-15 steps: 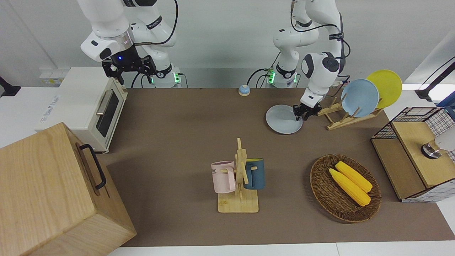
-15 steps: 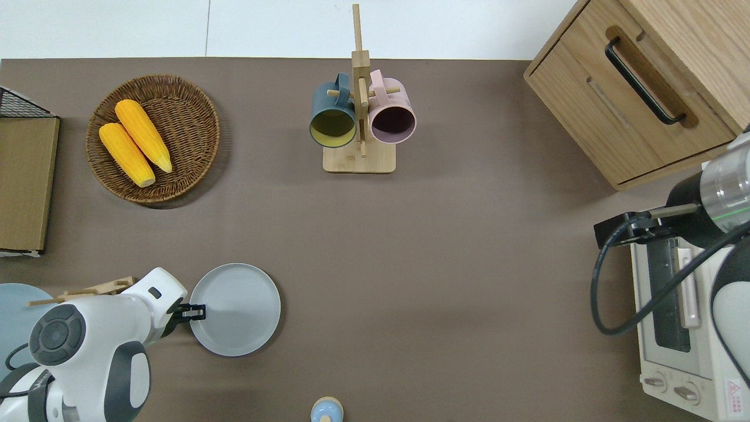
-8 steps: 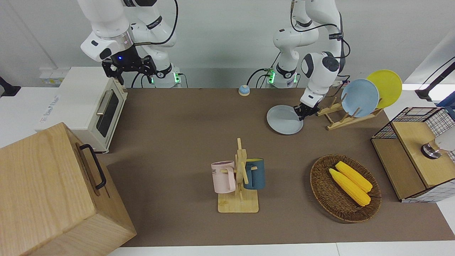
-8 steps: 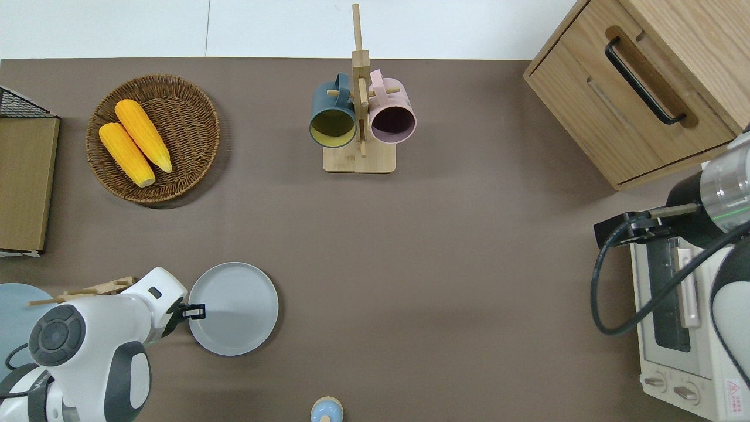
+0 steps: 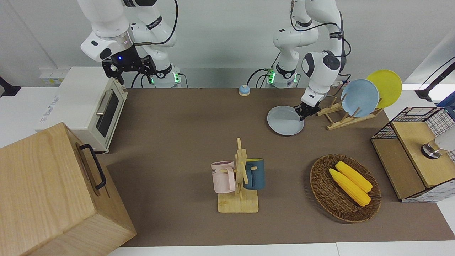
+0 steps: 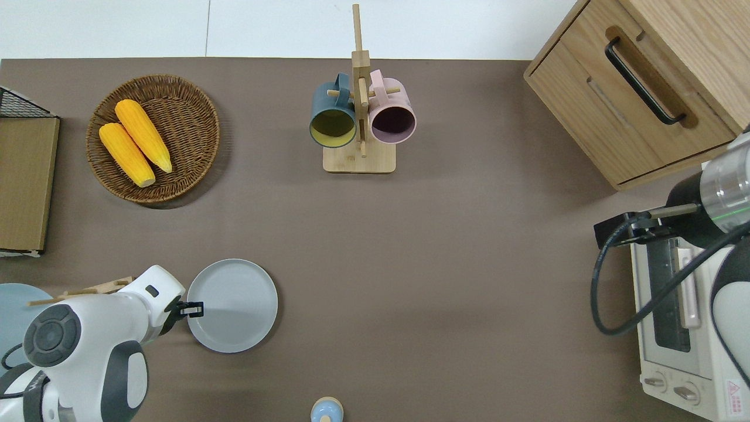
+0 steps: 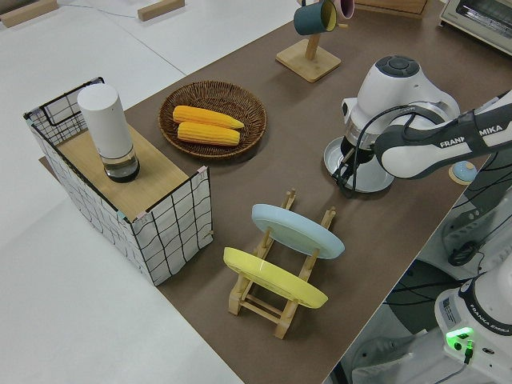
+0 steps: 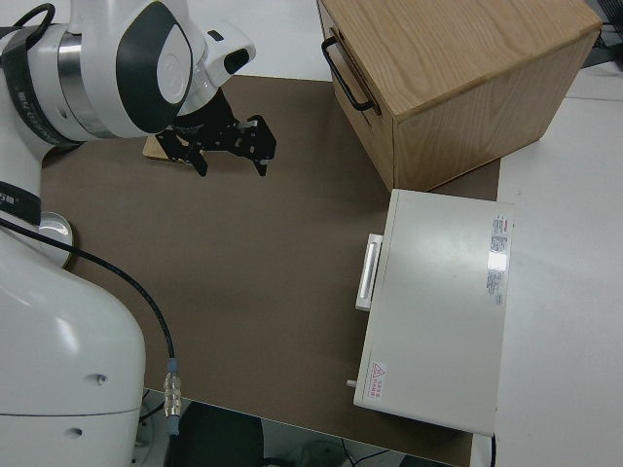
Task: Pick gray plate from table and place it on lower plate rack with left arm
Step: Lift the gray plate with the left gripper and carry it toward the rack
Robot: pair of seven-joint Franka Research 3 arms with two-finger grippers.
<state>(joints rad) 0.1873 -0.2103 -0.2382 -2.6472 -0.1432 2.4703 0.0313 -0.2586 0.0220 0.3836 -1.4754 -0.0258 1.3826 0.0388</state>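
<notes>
Left gripper (image 6: pixel 191 308) pinches the gray plate (image 6: pixel 232 305) by its rack-side rim (the short way), lifting it toward the lower plate rack (image 5: pixel 341 119).

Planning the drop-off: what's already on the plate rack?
The plate rack holds a sky-blue plate and a yellow plate, both leaning on its pegs. The plates hide part of the rails.

Bare table (image 6: pixel 410 264) around gray plate (image 6: pixel 234 305)
</notes>
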